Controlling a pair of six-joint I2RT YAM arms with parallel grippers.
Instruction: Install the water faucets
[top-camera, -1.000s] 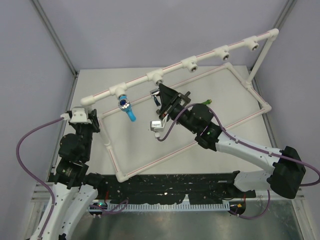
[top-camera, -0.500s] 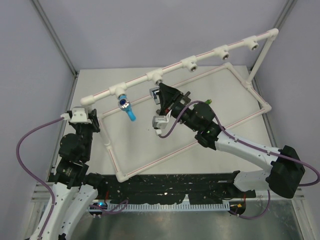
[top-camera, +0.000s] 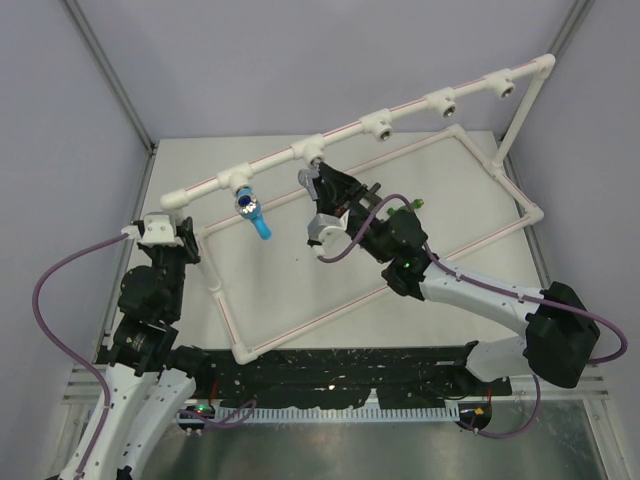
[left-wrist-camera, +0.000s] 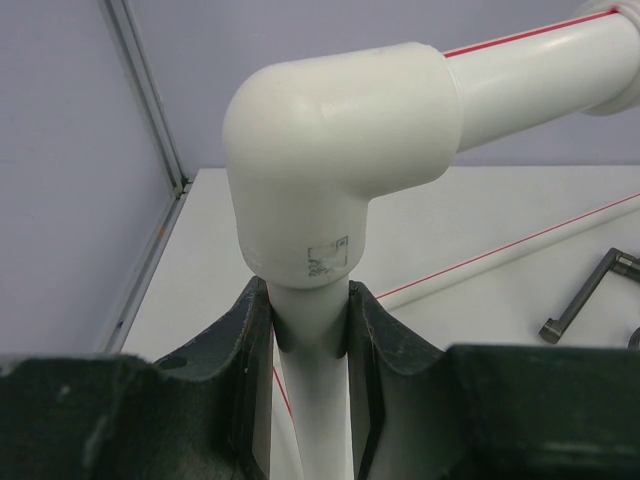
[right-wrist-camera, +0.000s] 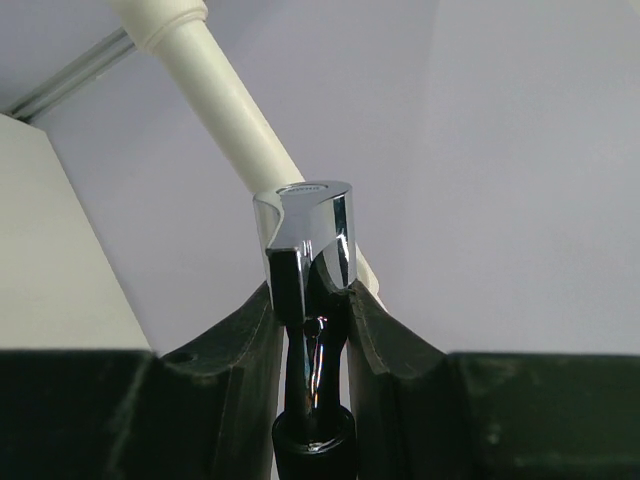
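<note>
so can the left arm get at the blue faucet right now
Probably not: the left gripper is shut on the white pipe frame at its corner post. The blue faucet hangs close by with nothing between, but the gripper would have to let go first.

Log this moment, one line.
left gripper: shut on white pipe frame | right gripper: shut on shiny chrome faucet | blue faucet: at leftmost socket

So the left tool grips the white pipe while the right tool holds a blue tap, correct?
Not blue: the right wrist view shows the right tool holding the shiny chrome tap. The left tool does grip the white pipe.
</note>
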